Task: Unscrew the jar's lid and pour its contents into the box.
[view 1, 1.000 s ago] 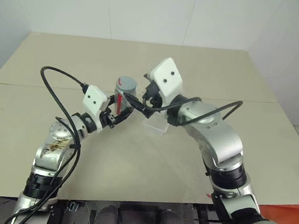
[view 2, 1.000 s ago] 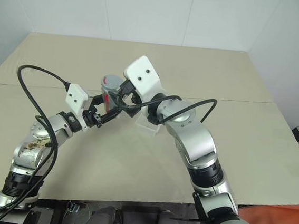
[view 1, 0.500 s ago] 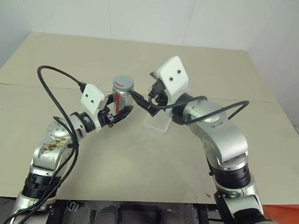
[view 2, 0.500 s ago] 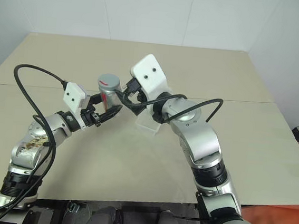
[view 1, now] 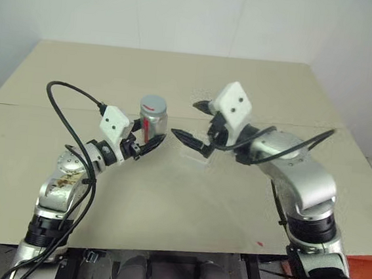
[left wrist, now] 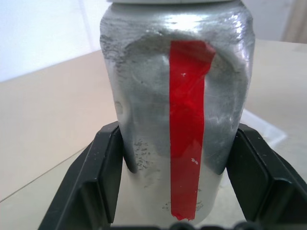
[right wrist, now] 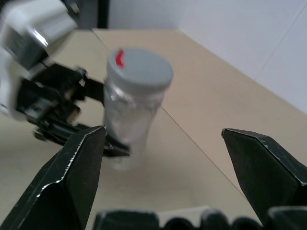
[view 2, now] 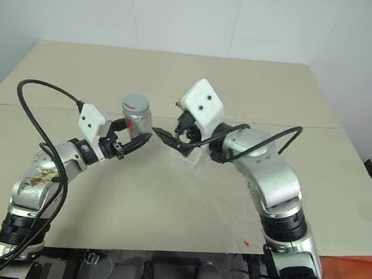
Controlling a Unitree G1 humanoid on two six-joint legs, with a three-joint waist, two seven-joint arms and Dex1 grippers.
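While left jaws (view 1: 151, 143) pinch the jar (view 1: 153, 118), right jaws (view 1: 194, 122) gape just beside it.

We noted that our right gripper (view 1: 193, 120), which a second earlier had sat beside the lid (view 1: 154, 103) of the jar (view 1: 153, 121), drew away to the right with fingers spread wide, leaving the lid on the jar.
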